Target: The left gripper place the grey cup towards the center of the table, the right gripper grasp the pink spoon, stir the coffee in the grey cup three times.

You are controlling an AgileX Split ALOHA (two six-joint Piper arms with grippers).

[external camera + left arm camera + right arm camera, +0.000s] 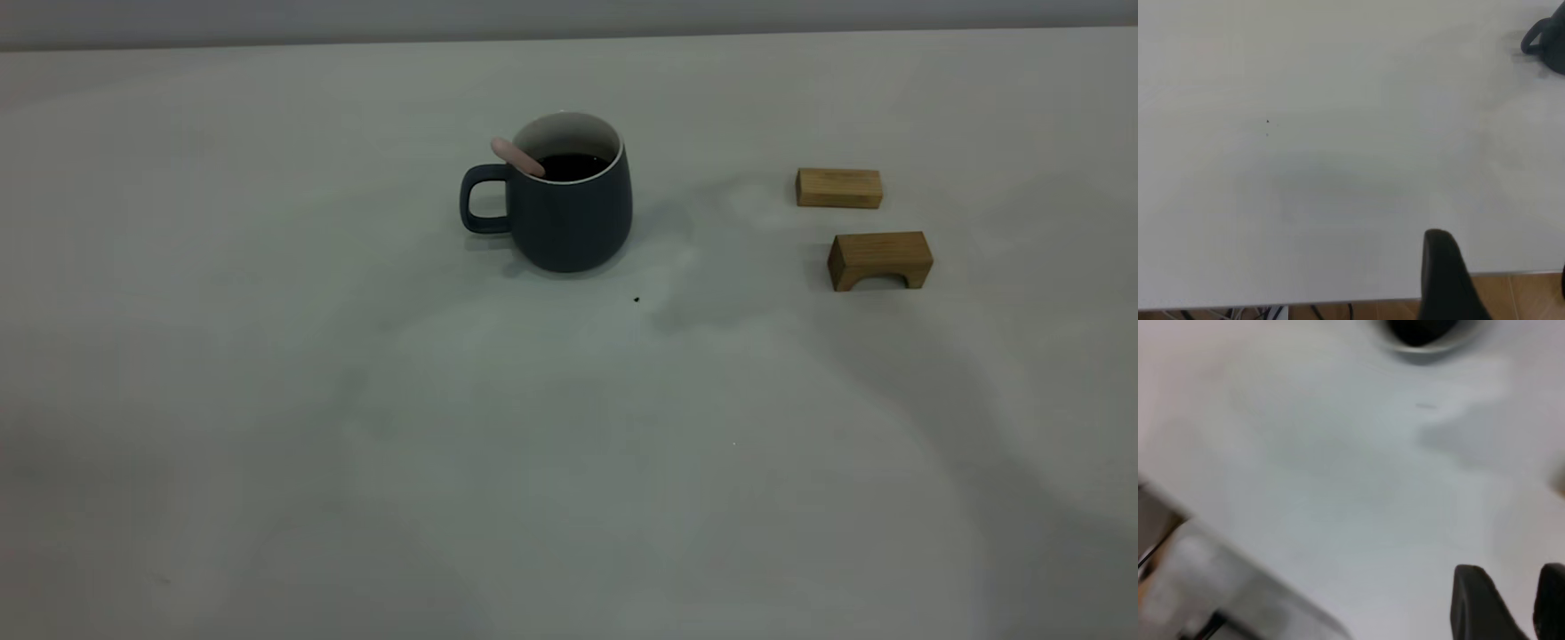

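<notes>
Looking across the tabletop point(356, 444) from my end, I saw both arms pulled back off it. The right pincer point(1511, 603) hung above bare surface short of the grey cup point(569, 213), its fingers slightly spread and empty; the left pincer point(1448, 280) was open and empty too. Farther off, the cup stood upright, coffee point(571, 166) inside, the pink spoon point(517, 157) leaning on its handle-side rim. Two wooden blocks point(876, 258) lay well apart from it, opposite the handle.

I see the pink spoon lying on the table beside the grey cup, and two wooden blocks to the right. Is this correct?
Not quite. The pink spoon stands inside the grey cup, leaning on its rim above the handle, as the exterior view shows. The two wooden blocks do sit to the right.
</notes>
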